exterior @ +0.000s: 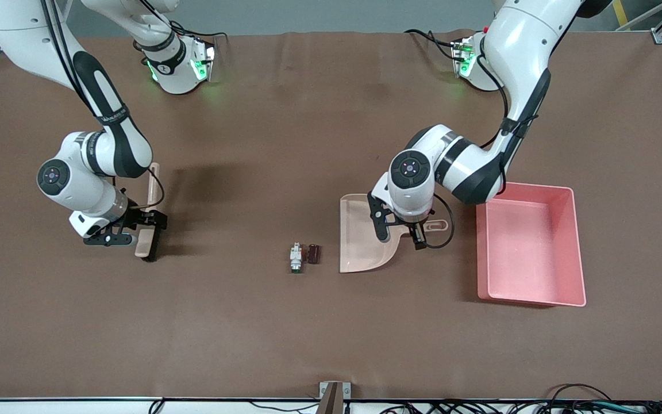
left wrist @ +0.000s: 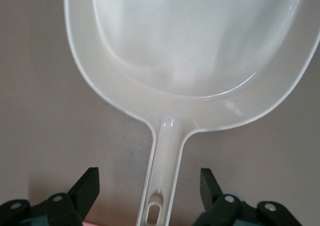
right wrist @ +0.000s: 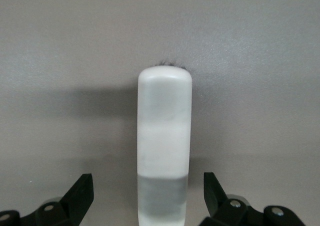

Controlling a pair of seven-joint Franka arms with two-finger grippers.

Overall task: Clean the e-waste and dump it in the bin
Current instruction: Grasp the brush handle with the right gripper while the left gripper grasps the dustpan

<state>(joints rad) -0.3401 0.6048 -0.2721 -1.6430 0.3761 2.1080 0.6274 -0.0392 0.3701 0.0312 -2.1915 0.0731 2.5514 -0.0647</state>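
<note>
Two tiny parts of e-waste (exterior: 304, 256) could be pushed past the dustpan (exterior: 365, 236) if the brush (exterior: 148, 230) is swung hard. Both the left gripper (exterior: 401, 233) and right gripper (exterior: 130, 230) are held wide open, so nothing is gripped.

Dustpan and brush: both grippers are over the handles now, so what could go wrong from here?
1. The left gripper is open astride the dustpan handle; a skewed close could swing the pan toward the e-waste beside its mouth.
2. The right gripper is open around the brush; a poor hold might tilt it.
3. The two parts are tiny; a hard sweep might flick them past the pan, short of the bin.
</note>
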